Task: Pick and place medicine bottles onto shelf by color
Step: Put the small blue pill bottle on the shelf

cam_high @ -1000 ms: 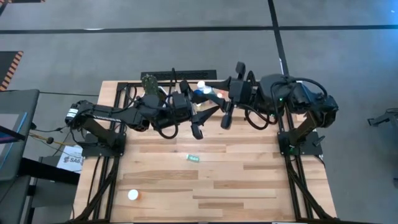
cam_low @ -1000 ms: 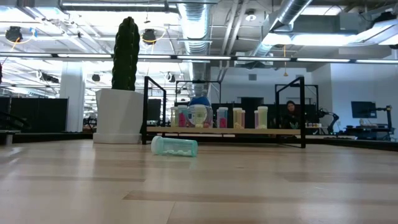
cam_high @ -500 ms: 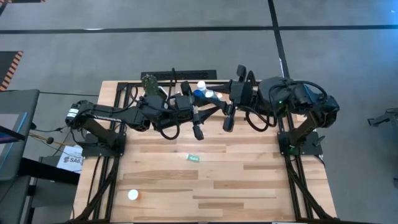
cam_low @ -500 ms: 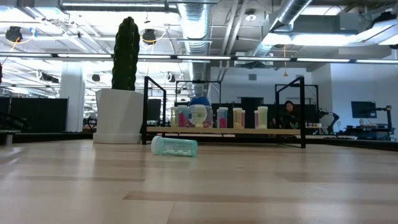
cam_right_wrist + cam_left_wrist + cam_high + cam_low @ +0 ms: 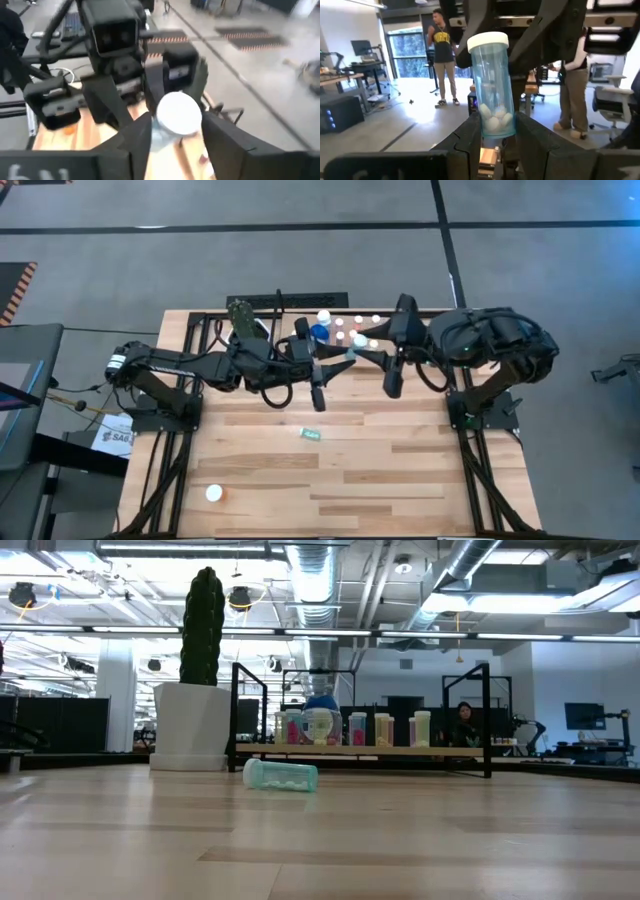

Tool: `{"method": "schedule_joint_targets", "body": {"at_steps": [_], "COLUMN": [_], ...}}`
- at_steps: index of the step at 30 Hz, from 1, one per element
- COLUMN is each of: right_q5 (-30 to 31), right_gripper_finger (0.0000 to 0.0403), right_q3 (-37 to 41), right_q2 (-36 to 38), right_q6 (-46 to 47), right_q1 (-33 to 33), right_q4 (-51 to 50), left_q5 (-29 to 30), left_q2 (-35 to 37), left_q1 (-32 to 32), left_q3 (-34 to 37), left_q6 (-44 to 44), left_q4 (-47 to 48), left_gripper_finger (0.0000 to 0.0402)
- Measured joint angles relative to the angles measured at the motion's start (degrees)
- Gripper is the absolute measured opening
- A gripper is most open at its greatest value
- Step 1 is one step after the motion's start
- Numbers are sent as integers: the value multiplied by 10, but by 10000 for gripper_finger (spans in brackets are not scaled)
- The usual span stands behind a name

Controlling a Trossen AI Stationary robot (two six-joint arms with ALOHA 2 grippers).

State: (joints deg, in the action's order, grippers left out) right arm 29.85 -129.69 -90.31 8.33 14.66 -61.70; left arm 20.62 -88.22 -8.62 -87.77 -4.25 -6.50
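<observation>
A teal medicine bottle with a white cap (image 5: 491, 85) hangs high over the table's far middle, with my left gripper (image 5: 336, 361) shut on it. My right gripper (image 5: 364, 348) faces it from the right and is open. Its fingers stand on either side of the cap (image 5: 179, 114) with a narrow gap to it. A second teal bottle (image 5: 310, 433) lies on its side on the table. A white-capped orange one (image 5: 214, 493) stands near the front left. The shelf (image 5: 360, 750) at the far edge carries several bottles, a rounded blue one (image 5: 320, 330) among them. My left gripper pinches the teal bottle's bottom end (image 5: 496, 126) between its two fingers, which come level from the table's left. The bottle sticks out past the fingertips toward my right gripper, cap end foremost. It is lifted well clear of the table.
A white pot with a tall green cactus (image 5: 190, 725) stands at the far left beside the shelf. Black posts (image 5: 238, 710) frame the shelf. People stand in the room beyond the table (image 5: 442, 55). Bare planks stretch across the table's near half (image 5: 400, 480).
My left gripper has shut on the teal bottle's bottom end. My right gripper has drawn back toward the table's right edge, away from the bottle, and rolled. That uncovers several white caps on the shelf in the high view. The bottle stays up in the left gripper.
</observation>
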Motion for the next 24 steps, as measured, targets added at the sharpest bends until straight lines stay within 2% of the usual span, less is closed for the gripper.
{"method": "schedule_joint_targets", "body": {"at_steps": [5,8,16,24], "right_q5": [-27,-60,-138,-185], "right_gripper_finger": [252,270,276,276], "right_q3": [0,0,-1,-1], "right_q2": [1,1,19,10], "right_q6": [56,68,112,115], "right_q1": [0,0,-6,-17], "right_q4": [-59,-92,-147,-188], "left_q5": [-28,-29,-39,-147], "left_q2": [1,1,1,1], "left_q1": [0,0,0,0], "left_q3": [0,-1,-1,-1], "left_q6": [6,19,52,86], "left_q4": [18,39,146,197], "left_gripper_finger": [86,86,86,86]}}
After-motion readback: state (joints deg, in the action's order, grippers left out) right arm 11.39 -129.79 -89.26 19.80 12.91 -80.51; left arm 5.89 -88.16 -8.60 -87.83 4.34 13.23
